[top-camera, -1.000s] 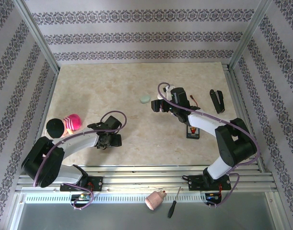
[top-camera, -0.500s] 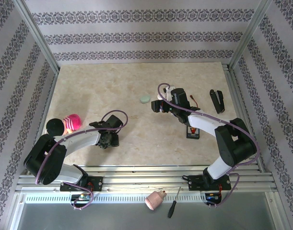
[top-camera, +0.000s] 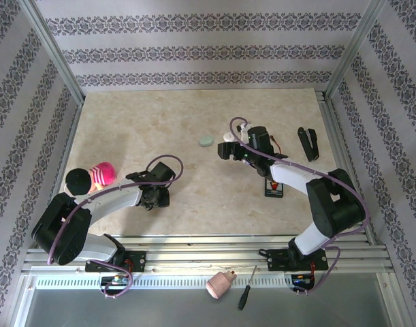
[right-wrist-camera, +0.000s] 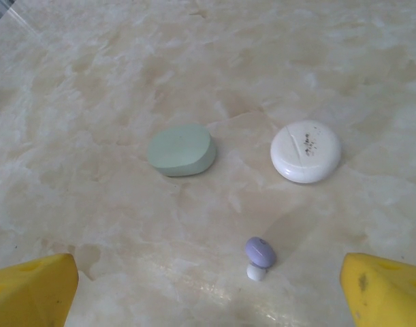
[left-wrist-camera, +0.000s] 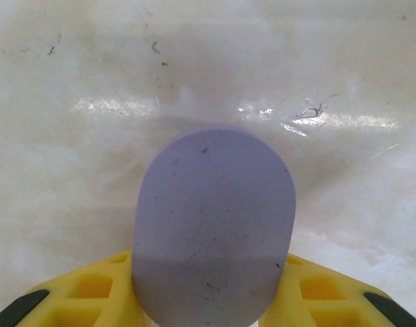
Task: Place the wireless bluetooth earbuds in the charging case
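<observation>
From above: left gripper (top-camera: 155, 198) low, well near-left of mint case (top-camera: 205, 141), grasp hidden. Left wrist: fingers (left-wrist-camera: 92, 289) clamped on lilac case (left-wrist-camera: 214, 218), base cut off. Right wrist: right gripper (right-wrist-camera: 208, 293) spread wide, lilac earbud (right-wrist-camera: 260, 251) near-right of mint case (right-wrist-camera: 182, 150). Looks like case-securing; calls next for opening case, pinching earbud.

A beige marbled tabletop (top-camera: 160, 116) sits inside walls (top-camera: 194, 48) papered in grey floral stripes; aluminium rails (top-camera: 208, 255) run along its near edge, under soft light.
</observation>
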You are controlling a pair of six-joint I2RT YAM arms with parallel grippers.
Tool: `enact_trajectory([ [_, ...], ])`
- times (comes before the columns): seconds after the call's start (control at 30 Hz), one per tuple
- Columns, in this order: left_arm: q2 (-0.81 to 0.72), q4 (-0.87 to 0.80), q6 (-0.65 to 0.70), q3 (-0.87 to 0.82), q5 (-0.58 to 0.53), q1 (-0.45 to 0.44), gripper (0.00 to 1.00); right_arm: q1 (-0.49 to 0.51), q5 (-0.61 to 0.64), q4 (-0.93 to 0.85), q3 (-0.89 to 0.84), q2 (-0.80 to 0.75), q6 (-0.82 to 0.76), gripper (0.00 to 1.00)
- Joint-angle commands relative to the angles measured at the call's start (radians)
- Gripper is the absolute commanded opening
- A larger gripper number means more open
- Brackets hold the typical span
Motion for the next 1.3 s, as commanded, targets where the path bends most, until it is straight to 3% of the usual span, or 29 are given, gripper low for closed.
enact_trajectory([
  [0.0,-0.003,0.027,0.066,0.022,-0.010,-0.016,0.39,-0.021,-0.078,0.053,-0.025,-0.056,0.059,0.98],
  [0.27,-0.022,0.132,0.273,0.091,0.046,-0.016,0.39,-0.087,-0.363,0.021,-0.037,-0.100,0.287,0.98],
  [0.63,-0.017,0.387,0.478,0.150,0.216,-0.016,0.38,-0.059,-0.656,-0.005,-0.090,-0.169,0.510,0.95],
  [0.77,-0.039,0.446,0.539,0.147,0.249,-0.016,0.38,-0.028,-0.691,0.017,-0.097,-0.180,0.582,0.91],
  [0.93,-0.042,0.493,0.617,0.152,0.376,-0.019,0.38,0.018,-0.709,0.071,-0.080,-0.170,0.706,0.83],
  [1.1,-0.059,0.537,0.700,0.139,0.475,-0.029,0.35,0.044,-0.712,0.086,-0.061,-0.144,0.755,0.76],
  [1.27,-0.054,0.539,0.745,0.148,0.505,-0.036,0.36,0.058,-0.739,0.117,-0.050,-0.118,0.775,0.69],
])
